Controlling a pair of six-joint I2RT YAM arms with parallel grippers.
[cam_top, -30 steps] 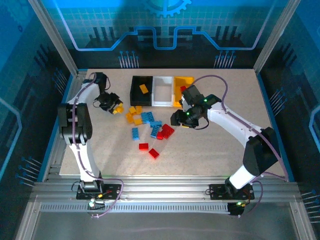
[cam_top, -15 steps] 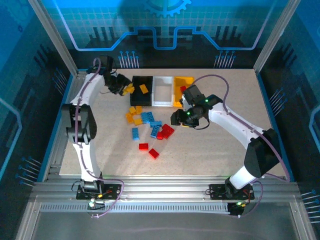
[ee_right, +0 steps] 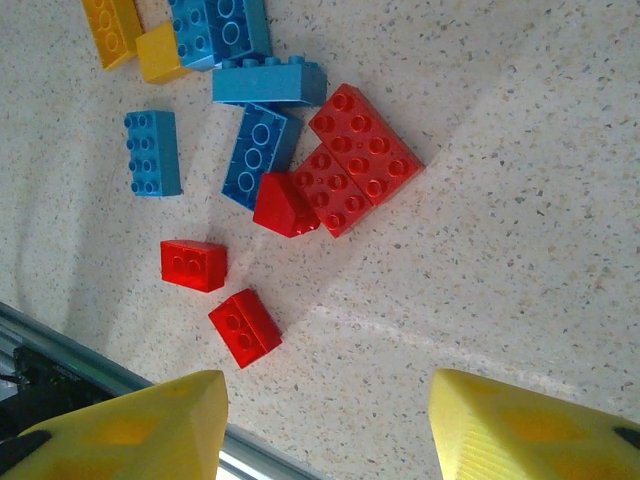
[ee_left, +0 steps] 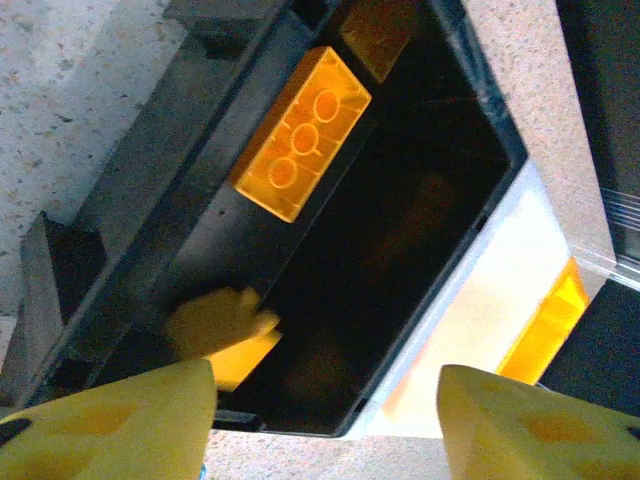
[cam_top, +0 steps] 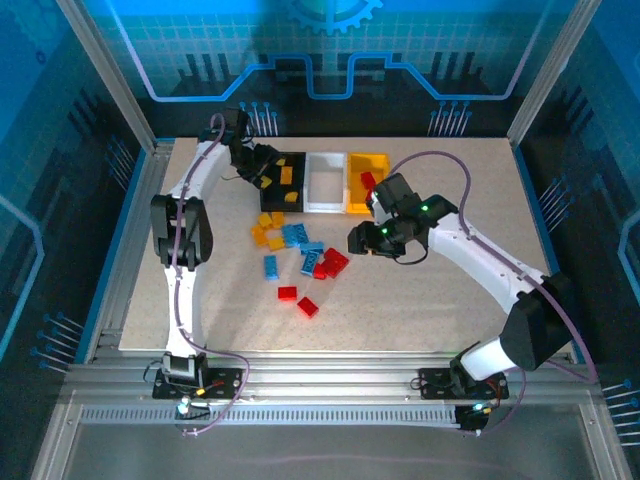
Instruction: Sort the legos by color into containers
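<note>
My left gripper (cam_top: 262, 167) hangs over the black container (cam_top: 300, 158), jaws open with nothing between them (ee_left: 325, 420). Below it, inside the black container (ee_left: 400, 220), a blurred yellow-orange lego (ee_left: 220, 330) sits near the wall, and another one (ee_left: 300, 135) lies flat. The white container (cam_top: 325, 186) and the yellow container (cam_top: 372, 160) adjoin on the right; a red lego (cam_top: 367, 180) lies in the yellow one. My right gripper (cam_top: 358, 243) hovers open (ee_right: 330, 420) over bare table beside the loose pile. Red legos (ee_right: 245, 327) and blue legos (ee_right: 153, 152) lie there.
Yellow legos (cam_top: 265, 228), blue legos (cam_top: 298, 238) and red legos (cam_top: 332, 262) are scattered mid-table. Two single red bricks (cam_top: 288, 293) lie nearer the front. A metal frame rail (ee_right: 60, 350) runs along the table edge. Open tabletop lies to the right of my right arm.
My left gripper swung from beside the pile up over the black container, opened, and let a yellow-orange lego drop into it. The right gripper barely shifted.
</note>
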